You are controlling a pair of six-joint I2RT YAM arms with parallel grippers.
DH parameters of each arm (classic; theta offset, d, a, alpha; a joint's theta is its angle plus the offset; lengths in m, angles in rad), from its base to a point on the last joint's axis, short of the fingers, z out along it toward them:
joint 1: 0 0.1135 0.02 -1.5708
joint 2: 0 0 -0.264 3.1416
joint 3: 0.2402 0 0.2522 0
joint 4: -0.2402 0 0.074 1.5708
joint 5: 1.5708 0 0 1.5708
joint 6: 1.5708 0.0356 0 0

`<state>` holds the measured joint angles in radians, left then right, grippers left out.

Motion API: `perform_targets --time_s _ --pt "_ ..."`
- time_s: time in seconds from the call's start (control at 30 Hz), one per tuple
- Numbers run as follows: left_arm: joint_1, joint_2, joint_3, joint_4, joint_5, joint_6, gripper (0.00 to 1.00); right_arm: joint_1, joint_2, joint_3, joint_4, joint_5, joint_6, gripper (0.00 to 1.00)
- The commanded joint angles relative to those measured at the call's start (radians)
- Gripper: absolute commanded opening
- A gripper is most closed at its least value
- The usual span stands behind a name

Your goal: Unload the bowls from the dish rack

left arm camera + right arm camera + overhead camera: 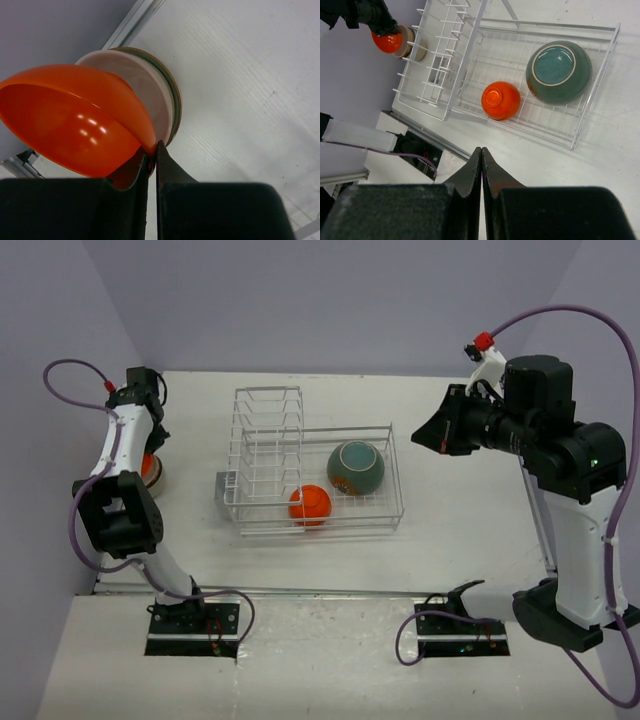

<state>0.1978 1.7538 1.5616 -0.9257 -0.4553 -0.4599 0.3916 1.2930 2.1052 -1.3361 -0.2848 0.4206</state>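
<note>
An orange bowl (70, 125) is gripped by its rim in the left pincer (152, 156), whose jaws are drawn narrow on the thin wall. The rim is taken, it is judged, because the rounded body offers nothing to pinch. Just beyond the pincer's tips a stack is seen on the tabletop (240, 75), with a cream bowl (150, 95) uppermost and a green-edged one (176, 107) under it. The held bowl is tilted close against the cream one, though whether they touch cannot be told. It is probably being nested there so that the unloaded bowls are kept in one pile. The right pincer (481, 154) is closed with nothing between its jaws and is held high, clear of the work. Ahead of it and below, the dish rack (594, 90) is seen, with a second orange bowl (500, 100) and a teal bowl (559, 72) lying upside down in the basket part, as if left to drain. Both are yet to be taken out
</note>
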Motion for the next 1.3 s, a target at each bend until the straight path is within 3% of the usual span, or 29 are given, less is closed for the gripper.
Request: perform_targets --time_s 0.0,0.57,0.73,0.9,0.97,1.17,1.23,1.27 --pt "0.017 0.015 -0.005 0.016 -0.049 0.041 0.00 -0.002 -0.018 0.001 -0.020 0.039 -0.022 0.00" --pt "0.040 0.076 0.011 0.031 0.079 0.060 0.00 -0.002 -0.080 -0.123 0.026 0.035 0.004 0.00" --pt "0.043 0.084 0.008 0.036 0.101 0.055 0.10 -0.002 -0.093 -0.165 0.044 0.029 0.014 0.00" --pt "0.045 0.056 -0.006 0.048 0.142 0.040 0.32 -0.002 -0.093 -0.208 0.064 0.009 0.020 0.01" --pt "0.045 0.043 -0.009 0.051 0.158 0.032 0.38 -0.002 -0.093 -0.237 0.075 -0.004 0.020 0.04" --pt "0.045 0.007 -0.012 0.067 0.193 0.010 0.46 0.003 -0.089 -0.326 0.127 -0.051 0.029 0.18" --pt "0.045 -0.005 -0.008 0.065 0.210 -0.003 0.47 0.007 -0.086 -0.355 0.149 -0.060 0.033 0.27" --pt "0.045 -0.019 -0.008 0.062 0.211 -0.011 0.47 0.010 -0.086 -0.367 0.158 -0.073 0.038 0.38"
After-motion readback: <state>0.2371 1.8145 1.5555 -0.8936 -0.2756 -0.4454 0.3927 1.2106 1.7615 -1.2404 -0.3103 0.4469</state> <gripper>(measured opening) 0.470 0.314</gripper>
